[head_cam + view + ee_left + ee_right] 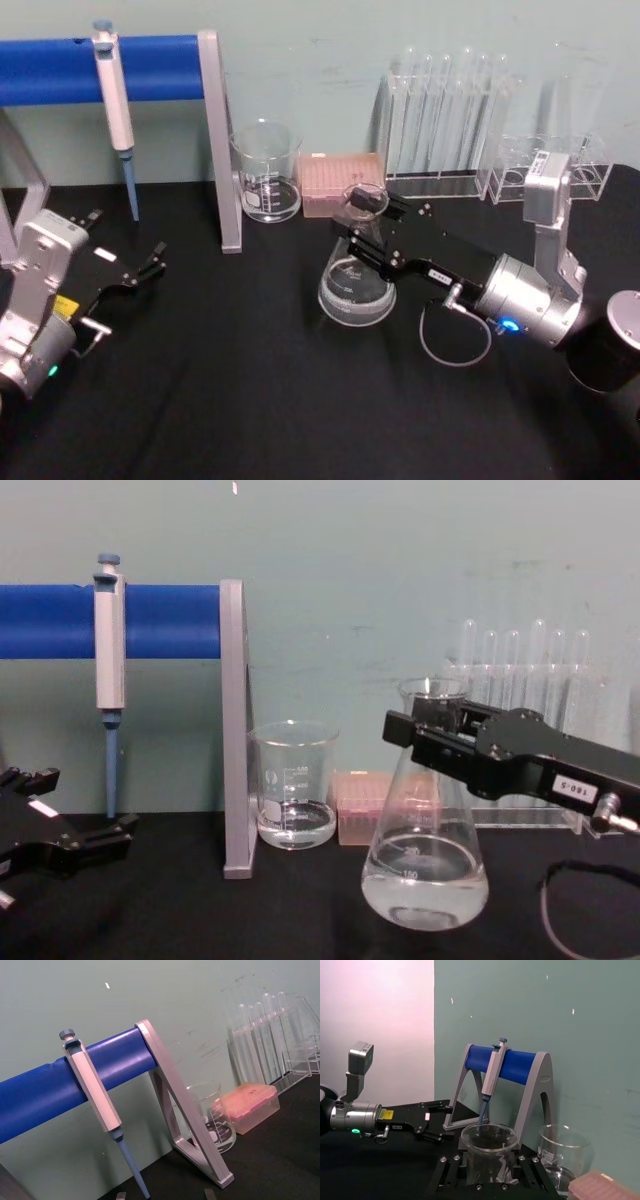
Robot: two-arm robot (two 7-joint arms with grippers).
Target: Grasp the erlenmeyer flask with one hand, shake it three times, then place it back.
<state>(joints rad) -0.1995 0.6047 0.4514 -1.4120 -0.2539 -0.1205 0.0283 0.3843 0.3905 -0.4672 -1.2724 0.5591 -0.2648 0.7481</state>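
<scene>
The right tool is clamped on the erlenmeyer flask: its two black jaws sit on either side of the narrow neck, just under the flared rim. The right wrist view looks along the jaws at the flask's open mouth. From the chest view the tool reaches in from the right and crosses the neck, and a small white label shows on its body.

The flask is held upright over the middle of the black tabletop, with clear liquid pooled in its wide base. The base hangs above the tabletop. A thin cable loops on the tabletop beside the right wrist.

Behind the flask lies a pink pipette-tip box. Just to the left of the box stands a glass beaker holding a little liquid. A clear rack of test tubes stands at the back right.

Left of the beaker is the grey leg of a stand with a blue bar, and a pipette hangs from that bar.

The left tool is well apart from the flask, low at the left edge of the tabletop. Its fingers are spread and hold nothing.
</scene>
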